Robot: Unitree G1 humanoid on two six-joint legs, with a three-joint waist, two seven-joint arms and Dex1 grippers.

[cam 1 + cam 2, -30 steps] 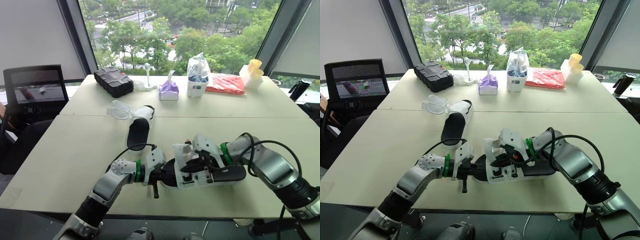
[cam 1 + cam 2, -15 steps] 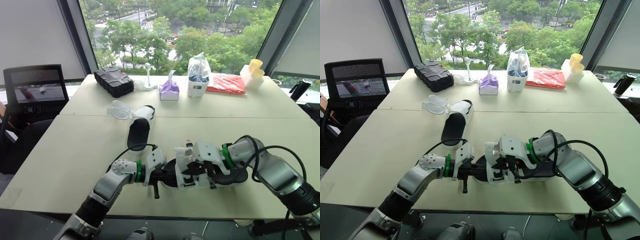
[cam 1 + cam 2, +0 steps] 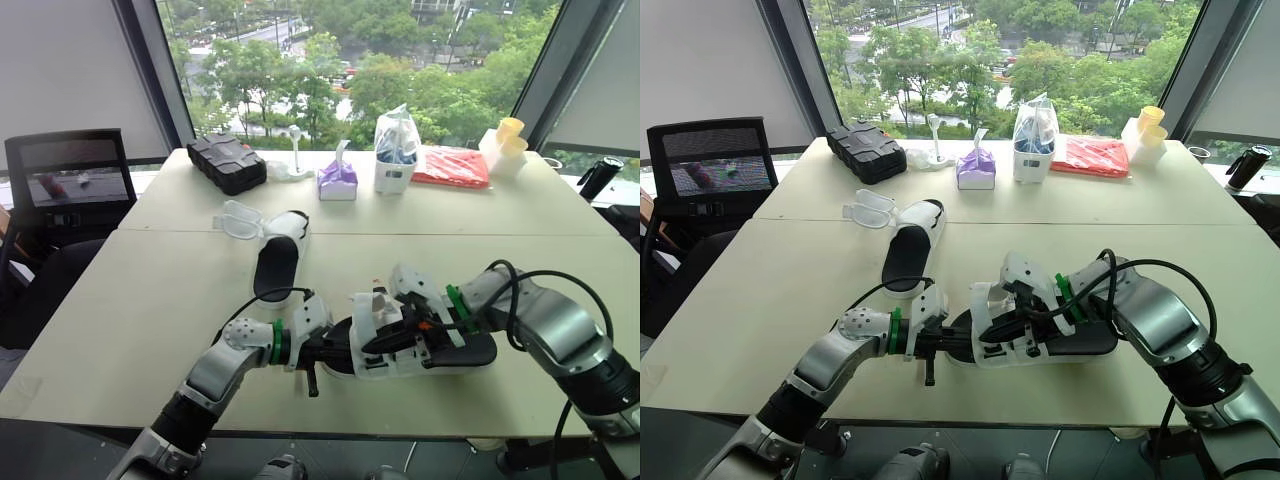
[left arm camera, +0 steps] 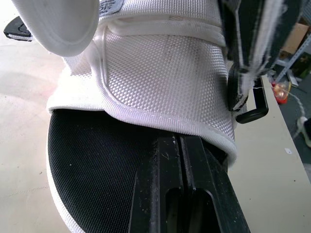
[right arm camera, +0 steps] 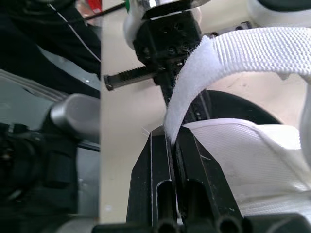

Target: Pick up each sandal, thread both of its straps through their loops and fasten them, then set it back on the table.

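Note:
A white sandal with a black footbed (image 3: pixel 455 352) lies near the table's front edge, between my two grippers. My left gripper (image 3: pixel 322 351) is shut on the end of its sole; the left wrist view has the black fingers (image 4: pixel 182 194) clamped on the footbed (image 4: pixel 92 160) under the white mesh upper (image 4: pixel 160 77). My right gripper (image 3: pixel 392 338) is over the upper, shut on a white strap (image 5: pixel 252 51) pinched between its fingertips. The second sandal (image 3: pixel 278 262), same colours, lies flat farther back on the left.
The second sandal's open white straps lie to its left. Along the far edge stand a black case (image 3: pixel 227 162), a purple tissue box (image 3: pixel 338 180), a plastic bag (image 3: pixel 396 150), a red packet (image 3: pixel 452 167) and yellow cups (image 3: pixel 508 138). An office chair (image 3: pixel 70 190) is off the left side.
My right gripper lifted a little and shifted slightly sideways, still holding the strap. The left arm and the second sandal stayed put.

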